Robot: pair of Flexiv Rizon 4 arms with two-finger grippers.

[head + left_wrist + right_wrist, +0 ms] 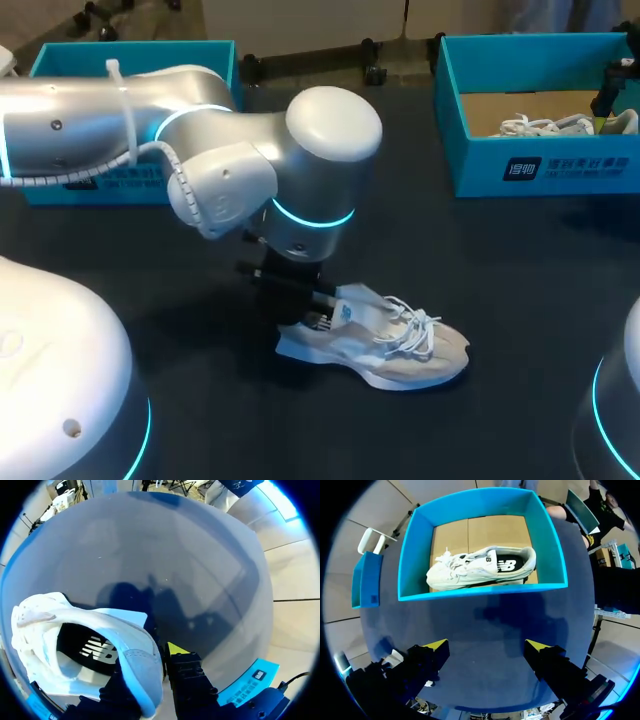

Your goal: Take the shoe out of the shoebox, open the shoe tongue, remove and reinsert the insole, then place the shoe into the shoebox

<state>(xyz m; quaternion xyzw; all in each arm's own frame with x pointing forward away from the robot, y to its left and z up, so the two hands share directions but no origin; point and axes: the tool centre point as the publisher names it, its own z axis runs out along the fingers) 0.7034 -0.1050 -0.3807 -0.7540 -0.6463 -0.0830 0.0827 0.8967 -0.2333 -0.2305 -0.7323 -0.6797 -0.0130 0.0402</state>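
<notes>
The shoe point(385, 345) is sitting sole-down on the desk point(520, 300), outside both boxes, with the left claw point(146, 666) clenching its heel wall: one finger is going inside the collar and the yellow-tipped one is pressing from outside. The dark insole point(95, 650) is lying flat inside.

Judging from this, the grip is the weak point. It is taking only the soft heel edge, so lifting or dragging is likely to fold the collar and let the shoe slip out or swing toe-down. The inner finger is also sitting over the heel end of the insole, so pulling the insole now is risking a jam or a crumpled edge. The laces point(415, 325) are looking loose and crossed over the tongue, and they may be snagging any finger that is reaching in to open it.

The shoe's long axis is running across the desk from side to side. The heel is facing my left, toward the arm, the toe is pointing to my right and slightly toward me, and the opening is facing up.

Farther out, the right claw point(487, 650) is hanging released over bare desk. Ahead of it, the right box point(485, 590) is holding a second shoe point(480, 567). The left box point(60, 60) is standing at the far left.
</notes>
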